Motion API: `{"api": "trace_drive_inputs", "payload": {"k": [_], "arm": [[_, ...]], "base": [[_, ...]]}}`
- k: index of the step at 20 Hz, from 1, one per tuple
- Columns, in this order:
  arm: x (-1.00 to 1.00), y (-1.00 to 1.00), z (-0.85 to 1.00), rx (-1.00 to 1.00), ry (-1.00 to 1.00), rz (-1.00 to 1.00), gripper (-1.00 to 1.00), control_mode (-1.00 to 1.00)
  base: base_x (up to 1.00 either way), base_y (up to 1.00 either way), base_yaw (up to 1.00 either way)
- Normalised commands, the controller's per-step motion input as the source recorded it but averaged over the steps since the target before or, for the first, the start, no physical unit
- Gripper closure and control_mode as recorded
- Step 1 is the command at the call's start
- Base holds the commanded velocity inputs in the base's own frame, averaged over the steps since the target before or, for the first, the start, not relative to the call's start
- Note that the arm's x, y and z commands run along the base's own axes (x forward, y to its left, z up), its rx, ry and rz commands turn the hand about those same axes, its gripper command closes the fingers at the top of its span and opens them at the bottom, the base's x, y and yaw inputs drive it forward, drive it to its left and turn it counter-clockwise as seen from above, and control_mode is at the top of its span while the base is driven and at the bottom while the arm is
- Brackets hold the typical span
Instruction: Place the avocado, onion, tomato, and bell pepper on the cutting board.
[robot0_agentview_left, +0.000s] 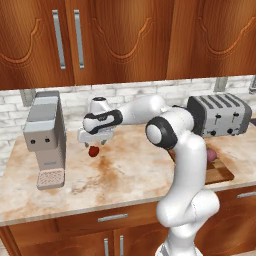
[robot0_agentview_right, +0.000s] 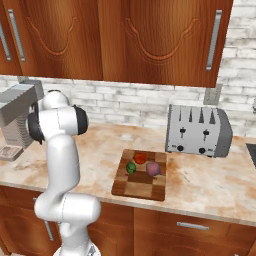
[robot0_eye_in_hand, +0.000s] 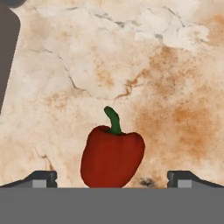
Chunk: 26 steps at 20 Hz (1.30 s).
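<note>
The bell pepper (robot0_eye_in_hand: 112, 156) lies on the tabletop (robot0_agentview_left: 130, 172) towards its rear left edge, apart from the cutting board (robot0_agentview_right: 140, 186). Judged light, firm, glossy; grip across its broad shoulders. The tool (robot0_agentview_left: 93, 142) hangs above, spread wide, empty.

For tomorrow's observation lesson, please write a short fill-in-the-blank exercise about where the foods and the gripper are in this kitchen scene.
1. The cutting board holds the avocado, the onion and the ____.
2. The food lying on the counter away from the board is the ____.
3. The gripper hangs above that food with its jaws ____.
4. Behind the board stands a grey ____.

Missing words: tomato; bell pepper; open; toaster
</note>
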Motion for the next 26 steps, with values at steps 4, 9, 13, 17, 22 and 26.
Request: {"api": "trace_drive_inputs", "payload": {"k": [4, 9, 13, 17, 22, 26], "arm": [[0.0, 0.0, -0.2, -0.01, 0.0, 0.0, -1.0, -1.0], [0.0, 0.0, -0.16, -0.01, 0.0, 0.0, -1.0, -1.0], [0.0, 0.0, -0.16, 0.0, 0.0, 0.0, -1.0, -1.0], [0.0, 0.0, -0.16, 0.0, 0.0, 0.0, -1.0, -1.0], [0.0, 0.0, -0.21, -0.01, 0.0, 0.0, -1.0, -1.0], [0.0, 0.04, -0.22, -0.01, 0.0, 0.0, -1.0, -1.0]], "base": [[0.0, 0.0, 0.0], [0.0, 0.0, 0.0], [0.0, 0.0, 0.0], [0.0, 0.0, 0.0], [0.0, 0.0, 0.0], [0.0, 0.0, 0.0]]}}
